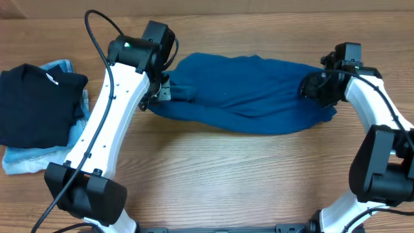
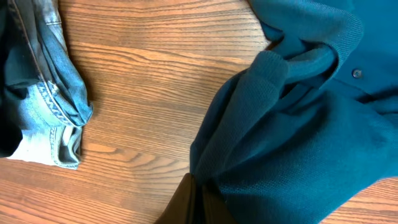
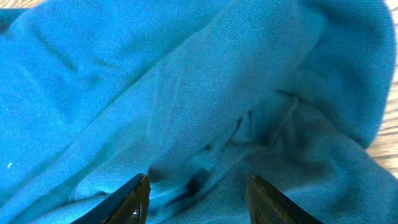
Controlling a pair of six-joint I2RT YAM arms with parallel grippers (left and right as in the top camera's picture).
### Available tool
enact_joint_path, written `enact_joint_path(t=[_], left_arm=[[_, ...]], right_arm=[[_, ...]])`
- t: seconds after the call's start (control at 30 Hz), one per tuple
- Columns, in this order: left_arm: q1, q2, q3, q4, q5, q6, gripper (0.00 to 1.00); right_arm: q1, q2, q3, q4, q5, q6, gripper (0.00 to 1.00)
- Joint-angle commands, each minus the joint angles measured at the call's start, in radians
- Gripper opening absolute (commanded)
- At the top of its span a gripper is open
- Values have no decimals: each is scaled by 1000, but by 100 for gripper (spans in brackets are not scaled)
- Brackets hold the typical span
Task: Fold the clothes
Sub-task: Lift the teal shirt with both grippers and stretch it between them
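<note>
The left arm reaches forward across the table, its left gripper at the left end of the shirt, clenched on a bunched fold there. The right arm bends in from the shirt's right, with the right gripper down on that end. Its fingers stand apart against the fabric, and I cannot tell whether they pinch any. Well left of the shirt, a black garment lies on jeans.
</note>
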Motion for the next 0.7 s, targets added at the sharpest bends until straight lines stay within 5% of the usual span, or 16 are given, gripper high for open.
enact_joint_path(t=[0.0, 0.17, 0.23, 0.47, 0.67], left_arm=[[8, 8, -4, 5, 2, -27, 4], [8, 8, -4, 5, 2, -20, 4], [8, 8, -4, 5, 2, -20, 4], [11, -2, 47, 84, 5, 66, 4], [46, -98, 399, 100, 3, 123, 4]], right_arm=[[0, -3, 13, -11, 47, -7, 54], [3, 90, 13, -45, 48, -7, 50], [3, 115, 13, -52, 48, -3, 4], [2, -152, 243, -272, 56, 0, 5], [2, -425, 430, -443, 112, -1, 4]])
